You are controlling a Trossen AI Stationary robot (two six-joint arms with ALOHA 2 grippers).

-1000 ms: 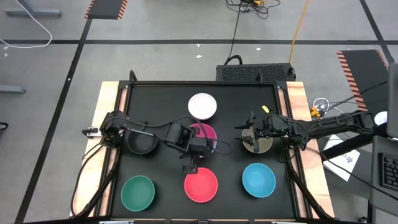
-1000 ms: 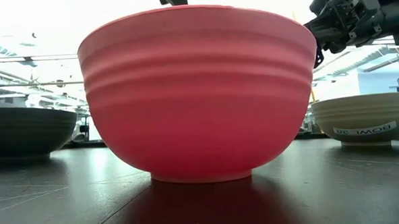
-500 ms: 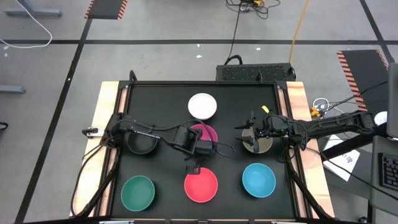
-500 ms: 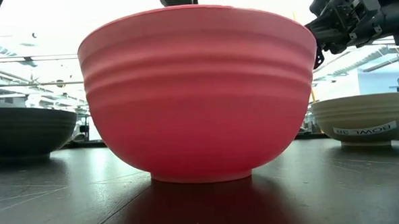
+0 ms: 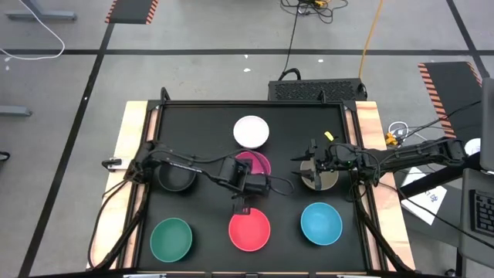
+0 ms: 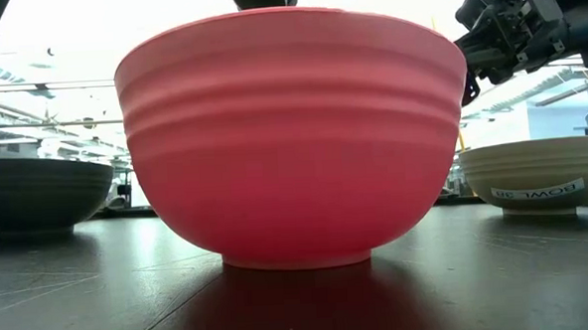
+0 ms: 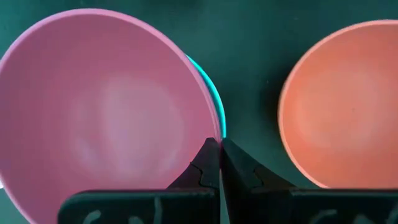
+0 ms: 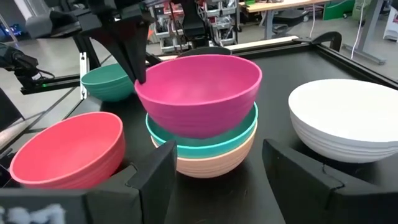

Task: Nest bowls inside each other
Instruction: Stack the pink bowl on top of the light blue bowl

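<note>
A magenta bowl (image 5: 255,162) is held above a teal bowl (image 8: 205,144), which sits in an orange bowl (image 8: 211,163), at the table's middle. My left gripper (image 5: 255,185) is shut on the magenta bowl's near rim. My right gripper (image 5: 309,166) hovers open and empty over the taupe bowl (image 5: 323,181), its fingers toward the stack. The white bowl (image 5: 252,131), black bowl (image 5: 174,177), green bowl (image 5: 171,238), red bowl (image 5: 249,229) and blue bowl (image 5: 321,222) each stand alone on their bases. My left gripper pinches the magenta bowl's rim (image 7: 211,134) on the side toward the red bowl, one finger inside the bowl and one outside. The fingers (image 8: 134,62) come from above, pointing down. The bowl's underside hangs above the teal bowl.
The black mat (image 5: 201,131) has bare room at its far left and far right corners. Its raised wooden side rails (image 5: 131,154) bound the work area. In the low view the red bowl (image 6: 293,135) blocks most of the scene.
My left gripper has gone a little toward the table's right edge, carrying the magenta bowl. The stack stays where it was. My right gripper has kept still.
</note>
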